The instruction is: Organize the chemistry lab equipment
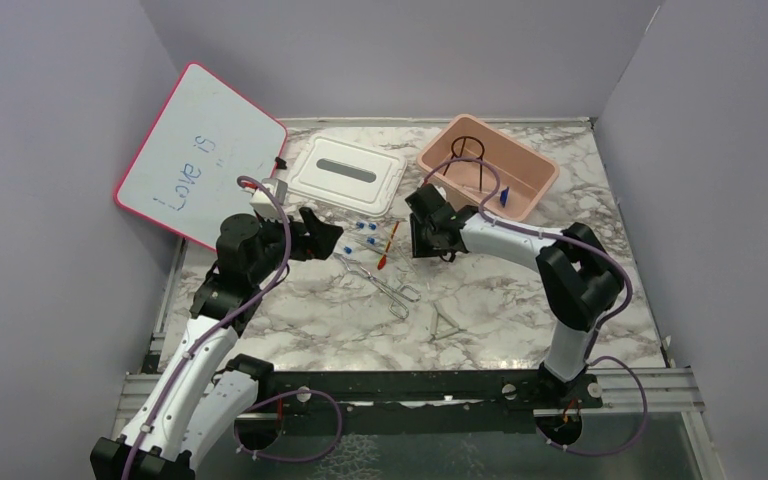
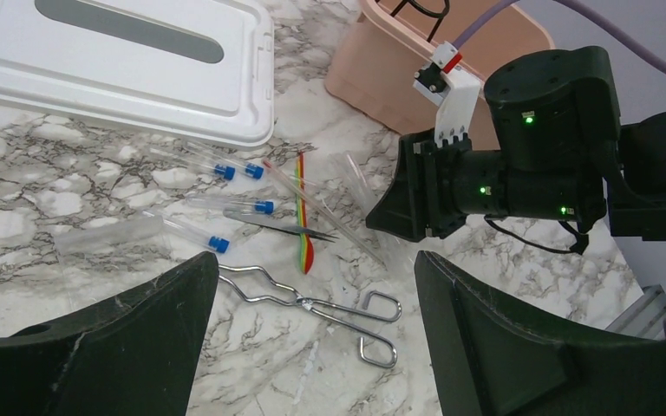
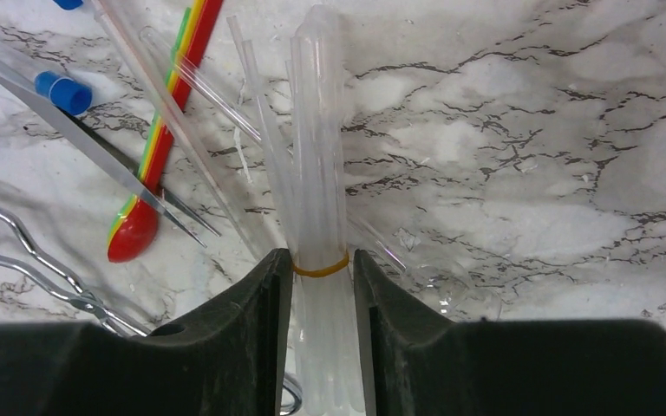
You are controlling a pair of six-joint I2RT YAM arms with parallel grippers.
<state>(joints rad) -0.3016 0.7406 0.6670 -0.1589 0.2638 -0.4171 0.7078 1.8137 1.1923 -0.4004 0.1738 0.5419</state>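
Right fingers (image 3: pixel 260 329), drawn narrow, are pinching one banded bundle of clear tubes (image 3: pixel 319 173) lying on the marble tabletop (image 1: pixel 520 300). Left fingers (image 2: pixel 139 338) are standing wide apart above the tabletop, holding nothing. Before them are lying four blue-capped test tubes (image 2: pixel 264 206), one pair of wire tongs (image 2: pixel 312 308), one pair of tweezers (image 2: pixel 282 227) and one rainbow-striped spoon (image 2: pixel 305 253). One black wire ring stand (image 1: pixel 483 176) is sitting in the pink bin (image 1: pixel 535 165).

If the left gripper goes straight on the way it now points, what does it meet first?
Probably the right gripper, just ahead of the left gripper; depth is unclear, so it might pass above it.
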